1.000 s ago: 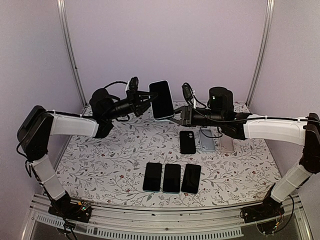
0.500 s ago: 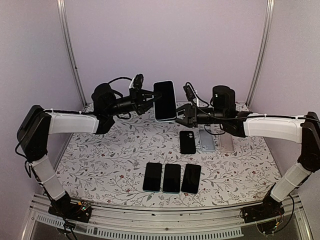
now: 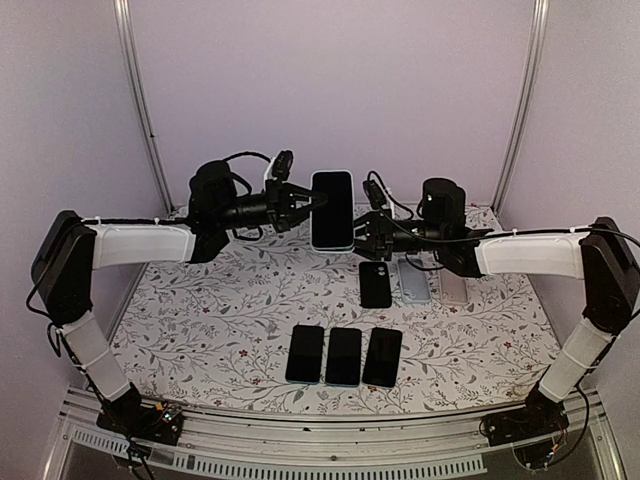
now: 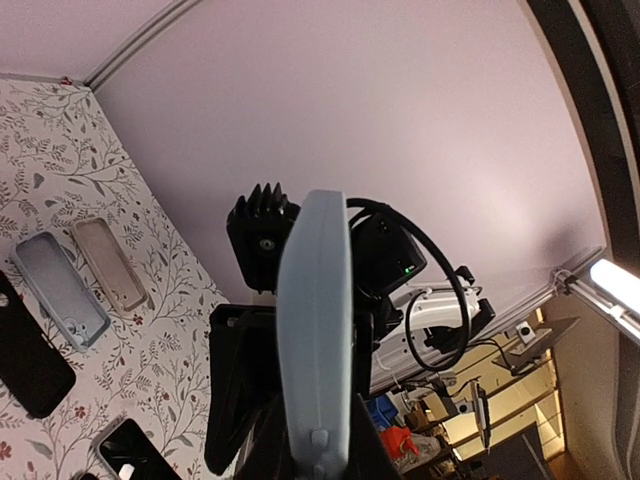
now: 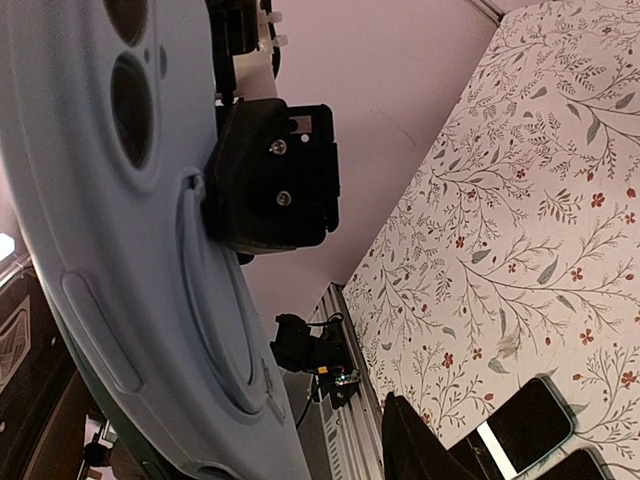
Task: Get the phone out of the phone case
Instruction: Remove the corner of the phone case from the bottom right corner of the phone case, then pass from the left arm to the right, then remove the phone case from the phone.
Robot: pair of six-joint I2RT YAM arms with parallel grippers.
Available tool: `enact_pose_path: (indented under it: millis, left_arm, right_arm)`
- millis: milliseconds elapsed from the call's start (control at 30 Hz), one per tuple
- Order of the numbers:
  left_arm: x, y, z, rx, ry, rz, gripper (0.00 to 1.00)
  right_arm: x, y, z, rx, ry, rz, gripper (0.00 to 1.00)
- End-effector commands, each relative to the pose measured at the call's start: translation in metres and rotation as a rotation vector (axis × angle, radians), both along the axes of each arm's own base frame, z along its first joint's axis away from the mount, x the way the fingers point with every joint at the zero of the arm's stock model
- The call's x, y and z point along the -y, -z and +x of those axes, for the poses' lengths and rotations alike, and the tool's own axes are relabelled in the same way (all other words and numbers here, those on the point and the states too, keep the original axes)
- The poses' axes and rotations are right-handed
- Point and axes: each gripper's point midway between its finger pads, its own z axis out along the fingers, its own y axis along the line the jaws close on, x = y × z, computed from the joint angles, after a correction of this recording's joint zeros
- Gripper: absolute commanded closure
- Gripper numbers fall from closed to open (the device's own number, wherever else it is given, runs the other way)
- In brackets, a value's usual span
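Note:
The phone (image 3: 333, 208) sits in a light blue phone case (image 4: 315, 330) and is held upright in the air above the back of the table, screen toward the top camera. My left gripper (image 3: 300, 203) is shut on the case's left edge; in the left wrist view the case runs edge-on between its fingers. My right gripper (image 3: 365, 232) is at the case's lower right corner and stands open. In the right wrist view the case's back (image 5: 110, 220) with its camera cutouts fills the left. One dark fingertip (image 5: 410, 445) stands apart from it.
A black phone case (image 3: 375, 284) lies on the floral table, with a bluish empty case (image 3: 414, 282) and a clear one (image 3: 453, 285) to its right. Three dark phones (image 3: 343, 356) lie in a row near the front. Metal frame posts (image 3: 140, 110) stand at the back corners.
The left arm has carried the cased phone a little to the right and turned it more upright. The right gripper has opened off the case's lower corner.

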Motion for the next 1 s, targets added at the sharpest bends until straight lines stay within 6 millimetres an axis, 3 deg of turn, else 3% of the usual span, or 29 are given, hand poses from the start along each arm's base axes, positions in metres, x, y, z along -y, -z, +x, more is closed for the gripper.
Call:
enact_pose_path:
  millis: [0,233,367,600,800,967]
  left_arm:
    - [0.026,0.009,-0.061,-0.014,0.23,0.05,0.96]
    - [0.026,0.002,-0.053,-0.012,0.192,0.043,0.73]
    - [0.023,-0.003,-0.047,-0.008,0.161,0.038,0.58]
    - [0.005,-0.011,-0.037,0.001,0.077,0.043,0.34]
    - [-0.008,-0.002,-0.033,-0.017,0.009,0.092,0.24]
    - [-0.02,0.003,-0.036,-0.032,-0.014,0.101,0.22]
  right_arm:
    - [0.006,-0.043,0.03,0.092,0.114,0.128,0.65]
    - [0.006,-0.043,0.028,0.083,0.107,0.141,0.88]
    - [0.007,-0.042,0.028,0.084,0.111,0.14,0.95]
    - [0.01,-0.042,0.028,0.095,0.125,0.141,0.99]
    - [0.012,-0.047,0.033,0.133,0.155,0.161,1.0]
    - [0.013,-0.059,0.039,0.193,0.187,0.205,1.0]
